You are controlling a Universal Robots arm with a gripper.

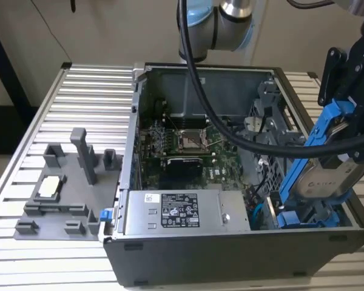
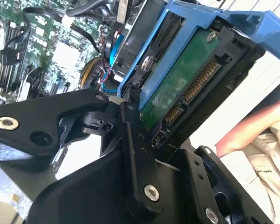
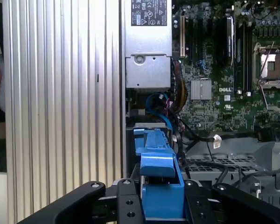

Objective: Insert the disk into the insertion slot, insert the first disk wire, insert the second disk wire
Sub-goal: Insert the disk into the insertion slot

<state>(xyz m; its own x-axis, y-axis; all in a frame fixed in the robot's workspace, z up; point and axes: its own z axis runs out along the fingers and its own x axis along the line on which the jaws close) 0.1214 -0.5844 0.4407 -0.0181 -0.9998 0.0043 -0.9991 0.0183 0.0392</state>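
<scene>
Here, at the exterior view's left, a grey fixture tray (image 1: 60, 194) is seen lying on the ribbed table (image 1: 91, 91). Just beside it the open computer case (image 1: 230, 254) is set, its motherboard (image 1: 188, 145) exposed behind the power supply (image 1: 182, 212). Toward the exterior view's right the disk (image 1: 327, 179) is held tilted, clamped by its blue frame in the gripper (image 1: 347, 103), with its lower end at the insertion slot (image 1: 300, 215). Whether it has entered cannot be told.
</scene>
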